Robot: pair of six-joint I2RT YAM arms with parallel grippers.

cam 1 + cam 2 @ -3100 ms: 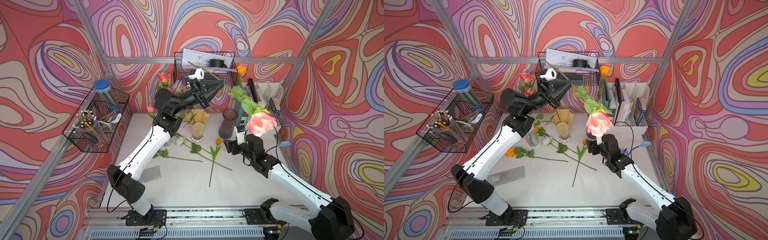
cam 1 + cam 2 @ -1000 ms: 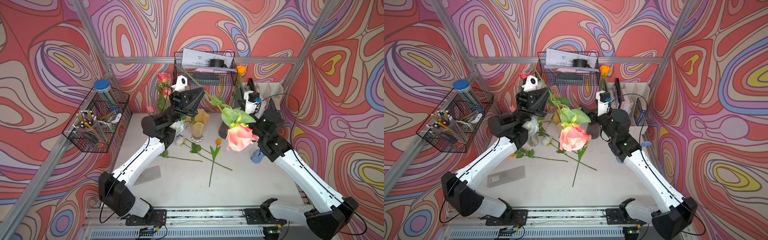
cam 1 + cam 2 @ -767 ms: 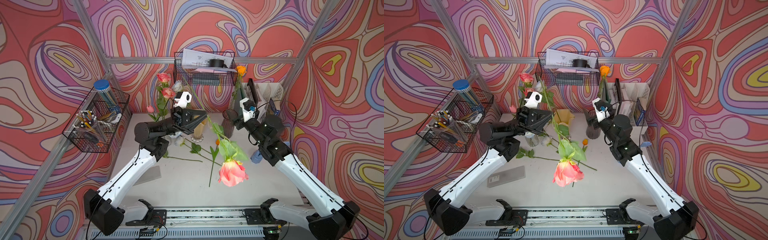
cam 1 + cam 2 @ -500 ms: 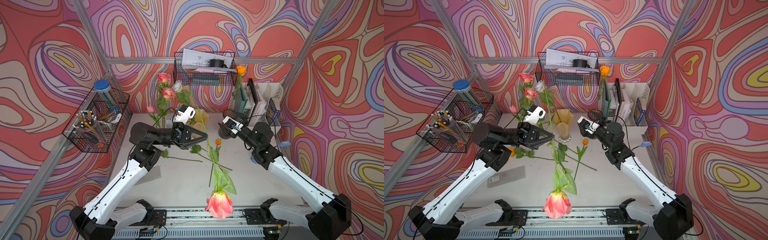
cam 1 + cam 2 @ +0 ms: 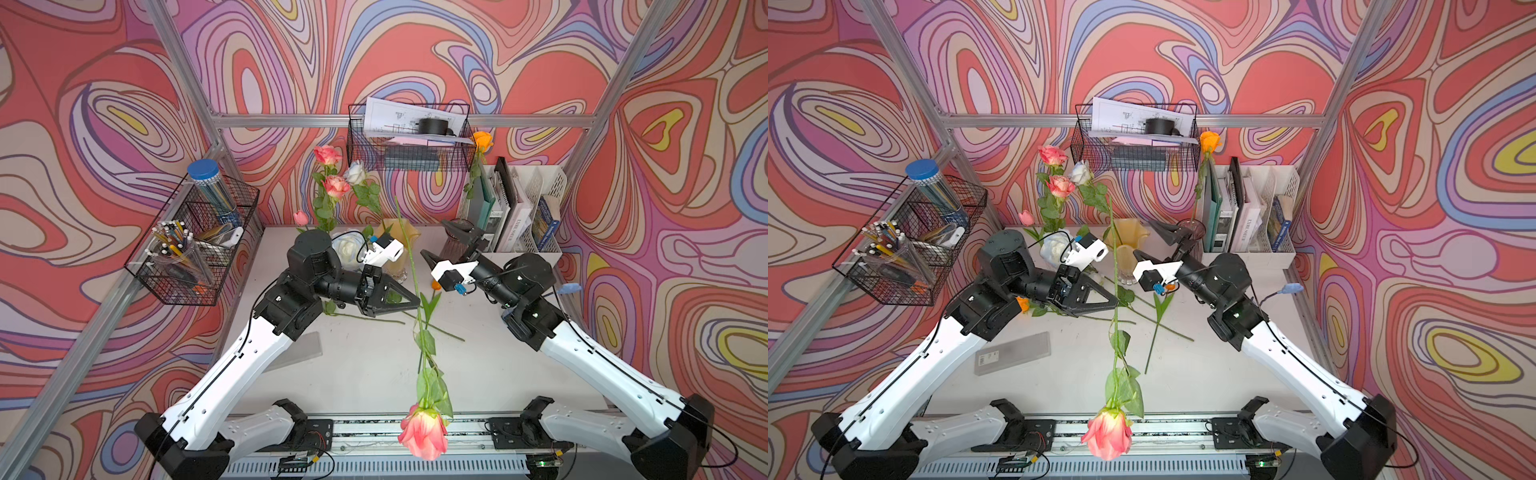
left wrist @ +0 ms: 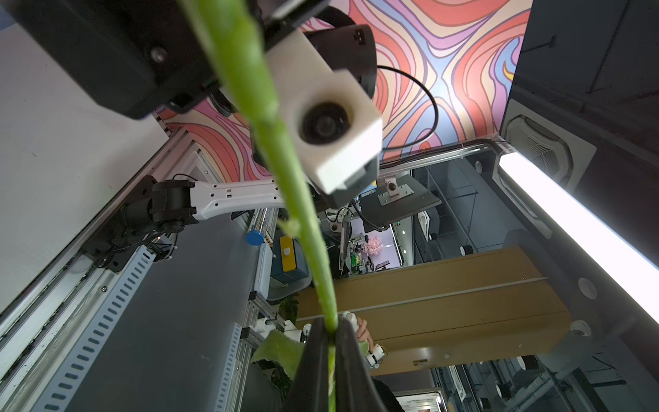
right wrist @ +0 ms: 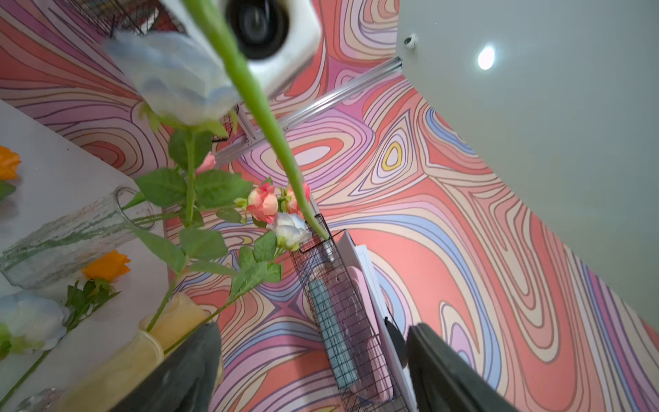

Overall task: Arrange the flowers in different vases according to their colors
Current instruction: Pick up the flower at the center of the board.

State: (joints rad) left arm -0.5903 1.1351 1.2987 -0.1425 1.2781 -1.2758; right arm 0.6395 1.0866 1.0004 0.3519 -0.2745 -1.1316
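My left gripper (image 5: pixel 417 306) (image 5: pixel 1115 306) is shut on the green stem (image 6: pixel 281 167) of a pink rose, whose bloom (image 5: pixel 424 432) (image 5: pixel 1108 432) hangs head-down over the front rail. The bare stem end points up toward the back wall. In the left wrist view the fingers (image 6: pixel 313 356) pinch the stem. My right gripper (image 5: pixel 438 240) (image 7: pixel 313 364) is open beside the upper stem, apart from it. Behind stand the creamy-yellow vase (image 5: pixel 405 239), the smoky-purple vase (image 5: pixel 1192 230) with an orange rose (image 5: pixel 482 139), and the clear glass vase (image 7: pixel 71 235). Pink roses (image 5: pixel 328 154) and a white rose (image 5: pixel 356 172) stand upright at the back.
On the table lie an orange tulip (image 5: pixel 435 284), a white rose (image 5: pixel 347 247), an orange flower (image 5: pixel 1022 303) and a flat grey box (image 5: pixel 1013 353). A wire pen basket (image 5: pixel 195 249) hangs left, a wire basket (image 5: pixel 409 141) at the back, a file organiser (image 5: pixel 523 208) right.
My left arm has swung the pink rose over, so its bloom dropped from above the table to the front rail. My right arm lifted and turned its open jaws toward the stem.
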